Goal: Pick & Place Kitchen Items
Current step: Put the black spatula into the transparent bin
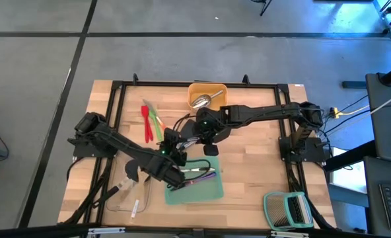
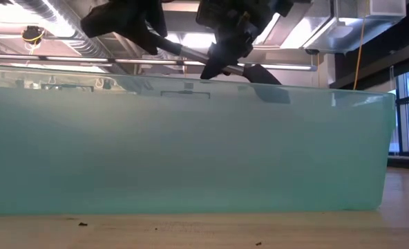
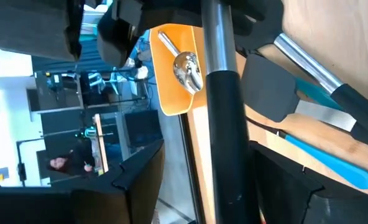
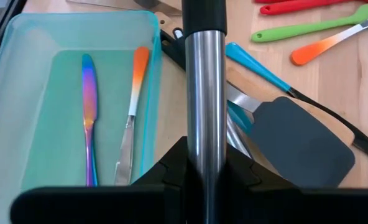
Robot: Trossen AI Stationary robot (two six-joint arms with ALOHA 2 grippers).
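- Nearest us lies the teal tray. It already holds an iridescent knife and an orange-handled piece, lying side by side along its length.
- Just past the tray's far rim, the left gripper stands part open. Its fingers sit either side of the steel-handled spatula and grip nothing.
- The right gripper is clamped on that same spatula's steel shaft and carries it alone, above the table. In the low view the black head hangs higher than the tray's wall.
- We see the first risk here. The left fingers bracket the shaft, so pulling out sideways rather than straight back could knock it and twist it in the right claw.
- The shaft is smooth and long, and the grip sits well away from the head, so we judge it could swivel or slide on a quick swing.
- Under and beside the shaft lie a blue-handled black turner, a green tool, a red one and an orange-tipped one. A low pass could snag or scatter them.
- Farthest off, the yellow tray holds the steel scoop. A careless drop there could land on it and bounce out.
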